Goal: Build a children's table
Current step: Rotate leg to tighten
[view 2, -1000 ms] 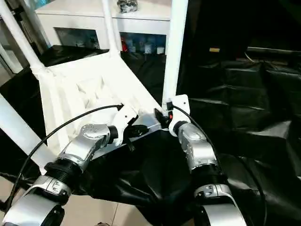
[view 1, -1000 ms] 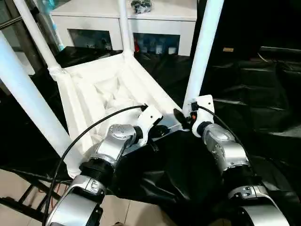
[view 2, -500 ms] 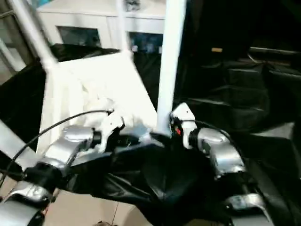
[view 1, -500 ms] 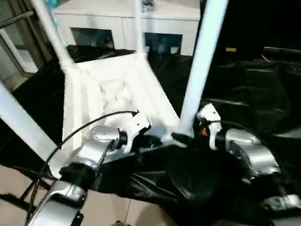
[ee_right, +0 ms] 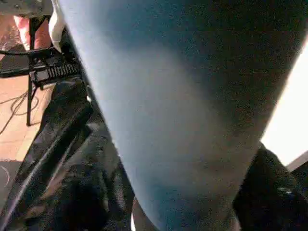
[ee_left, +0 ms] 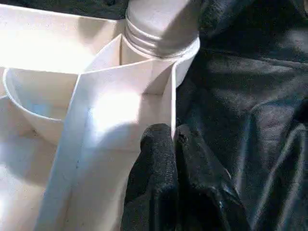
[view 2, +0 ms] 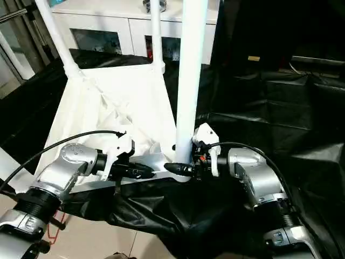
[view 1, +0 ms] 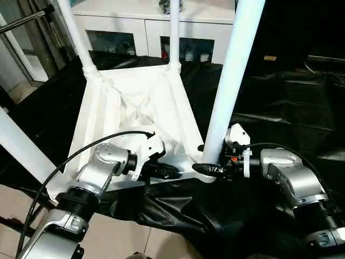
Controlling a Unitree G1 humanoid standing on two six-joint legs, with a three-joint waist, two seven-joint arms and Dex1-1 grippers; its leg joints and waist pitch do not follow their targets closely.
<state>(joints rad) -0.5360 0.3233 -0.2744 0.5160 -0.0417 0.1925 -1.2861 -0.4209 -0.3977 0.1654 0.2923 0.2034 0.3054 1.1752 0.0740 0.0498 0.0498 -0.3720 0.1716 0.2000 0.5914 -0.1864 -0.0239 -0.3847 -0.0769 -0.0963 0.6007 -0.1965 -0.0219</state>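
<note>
The children's table lies upside down on the black cloth, its ribbed white tabletop [view 1: 135, 102] facing up and white legs rising from the corner sockets. My left gripper [view 1: 171, 172] is shut on the thin near rim wall of the tabletop, fingers [ee_left: 159, 144] pinching it just beside the near right socket. My right gripper [view 1: 207, 169] reaches in from the right at the foot of the near right leg [view 1: 232, 70], a black finger on either side of the tube. In the right wrist view this leg [ee_right: 163, 110] stands between the fingers.
The black-draped work table [view 1: 285, 102] spreads to the right and behind. A white cabinet [view 1: 156, 27] stands at the back. Bare floor [view 1: 16, 237] lies below the near left edge, where a metal frame [view 1: 21, 21] stands. A black cable [view 1: 70, 162] loops over my left forearm.
The camera has shifted. My right gripper has swung out to the right and come in around the foot of the near right leg. The left gripper keeps its pinch on the rim.
</note>
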